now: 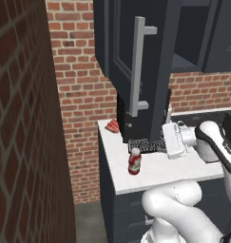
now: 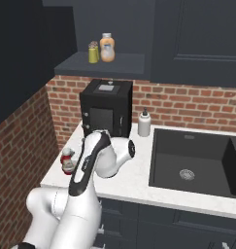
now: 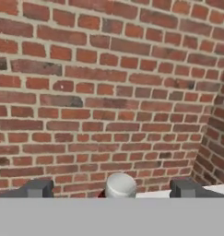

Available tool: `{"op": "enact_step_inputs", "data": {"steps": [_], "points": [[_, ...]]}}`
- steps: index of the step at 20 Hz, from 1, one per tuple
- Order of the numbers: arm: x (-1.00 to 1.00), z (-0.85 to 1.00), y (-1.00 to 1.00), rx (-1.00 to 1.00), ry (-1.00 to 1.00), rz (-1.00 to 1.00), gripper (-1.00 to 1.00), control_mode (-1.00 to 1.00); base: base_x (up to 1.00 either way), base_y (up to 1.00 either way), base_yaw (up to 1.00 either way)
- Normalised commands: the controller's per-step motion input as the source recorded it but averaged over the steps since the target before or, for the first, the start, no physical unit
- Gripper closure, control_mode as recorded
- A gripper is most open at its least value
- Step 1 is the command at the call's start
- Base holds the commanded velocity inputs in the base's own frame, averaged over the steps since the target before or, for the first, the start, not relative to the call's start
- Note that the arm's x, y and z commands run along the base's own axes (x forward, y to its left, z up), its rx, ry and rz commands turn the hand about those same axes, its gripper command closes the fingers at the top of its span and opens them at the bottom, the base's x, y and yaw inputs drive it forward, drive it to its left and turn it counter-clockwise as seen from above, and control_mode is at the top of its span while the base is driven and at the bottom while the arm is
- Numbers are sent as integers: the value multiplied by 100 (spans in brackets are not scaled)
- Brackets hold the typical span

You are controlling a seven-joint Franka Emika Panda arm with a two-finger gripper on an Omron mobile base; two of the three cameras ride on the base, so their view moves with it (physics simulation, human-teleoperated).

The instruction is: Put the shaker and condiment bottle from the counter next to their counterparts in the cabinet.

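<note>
We note a white counter (image 1: 183, 173) set in a brick corner, over dark base cabinets. Red brick wall (image 3: 109, 92) runs along the back and again down the left side of the room.

The condiment bottle (image 1: 134, 161) stands upright on the counter near its front left edge, white cap up. From the right base view the same bottle (image 2: 67, 161) sits just left of the arm's forearm, partly hidden by it.

The gripper (image 3: 112, 188) has its two dark tips well apart, with nothing between them but the bottle's white cap showing low in the gap, farther off. Nothing is held. In the left base view the hand (image 1: 174, 140) hangs over the counter, right of the bottle.

A flat red thing (image 1: 112, 125) lies at the back left corner of the counter. A black boxy appliance (image 2: 106, 108) stands against the back wall, a pale soap dispenser (image 2: 144, 123) just to its right, then a dark sink (image 2: 194, 163) sunk into the slab.

Above, the cabinet (image 1: 136, 57) door with its long grey bar handle (image 1: 137, 66) stands open. On the open shelf (image 2: 124, 63) we see two yellow-green shakers, one behind the other, touching or just beside an orange jar (image 2: 107, 47).
</note>
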Motion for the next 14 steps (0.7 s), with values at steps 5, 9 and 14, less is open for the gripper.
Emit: {"op": "enact_step_inputs", "data": {"steps": [5, 9, 14], "points": [[0, -28, 0, 3, 0, 51, -100, -100, 0, 0, 0], [0, 0, 0, 0, 0, 2, -100, -100, 0, 0, 0], [-1, 0, 5, 1, 0, 0, -100, -100, 0, 0, 0]]}}
